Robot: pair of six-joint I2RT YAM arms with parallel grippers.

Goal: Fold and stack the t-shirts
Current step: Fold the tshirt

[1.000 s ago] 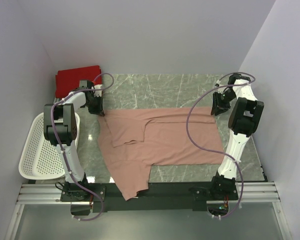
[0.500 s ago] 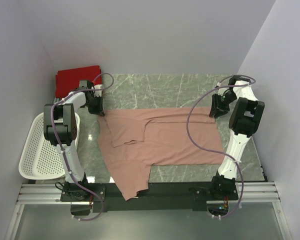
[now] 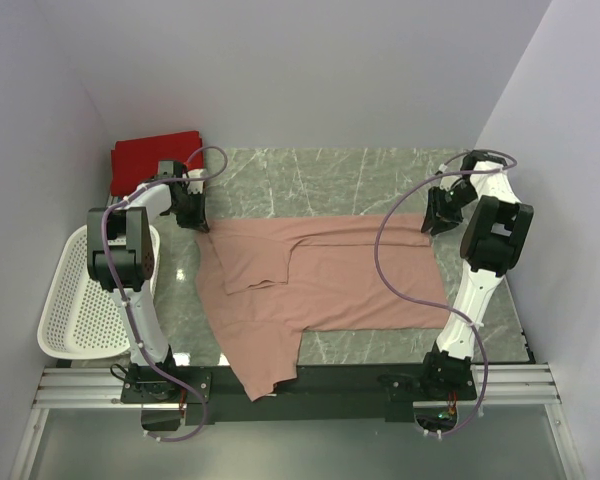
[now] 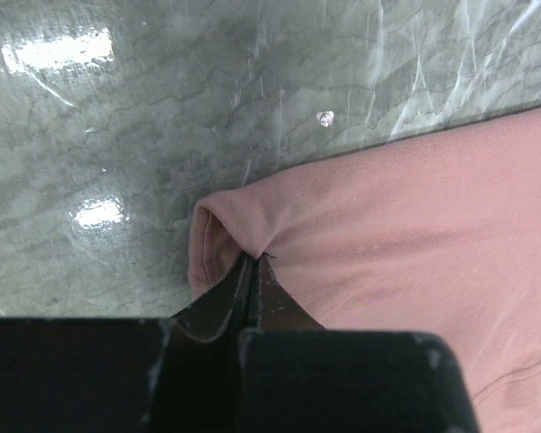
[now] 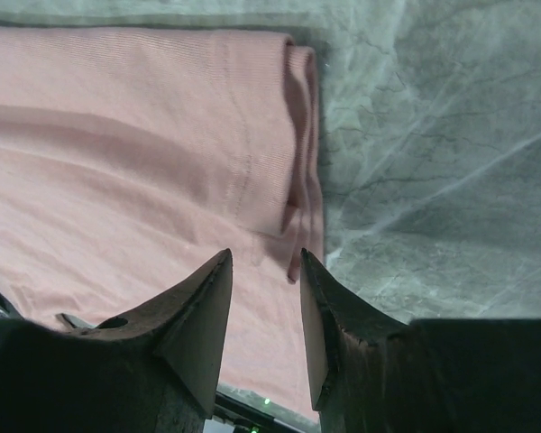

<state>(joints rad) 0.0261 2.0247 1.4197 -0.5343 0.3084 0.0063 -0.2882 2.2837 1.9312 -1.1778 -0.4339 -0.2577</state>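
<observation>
1. We see our left pincer point(image 3: 193, 213) point(image 4: 255, 262) with its two dark fingers pressed together on a pinch of the large dusty-pink cloth t-shirt point(image 3: 350, 280) point(image 4: 415, 225). The cloth puckers into a small rolled fold right at the tips.
2. From that pincer the pink shirt spreads away to the right and back toward the arm bases. Bare grey-green marble tabletop point(image 3: 310, 180) point(image 4: 207, 90) lies beyond the tips.
3. Our right pincer point(image 3: 438, 222) point(image 5: 263, 257) has its jaws apart, and pink cloth point(image 5: 117, 135) shows through the gap between them. It hangs over the shirt's far right corner, gripping nothing. We cannot tell whether its tips touch the cloth.
4. Just ahead of the right pincer's tips runs the shirt's doubled edge with a line of stitching. Past that edge, bare marble point(image 5: 433, 135) begins.
5. Between the two pincers the shirt lies flat across the table, with one part folded over itself. A loose end droops over the near table edge, between the arm bases.
6. Beyond the left pincer and to its left, a folded bright red cloth t-shirt point(image 3: 152, 155) sits in the far corner, apart from the pink one.
7. On the near side of the left pincer, beside that arm, a white perforated plastic basket point(image 3: 75, 310) stands at the table's left edge.
</observation>
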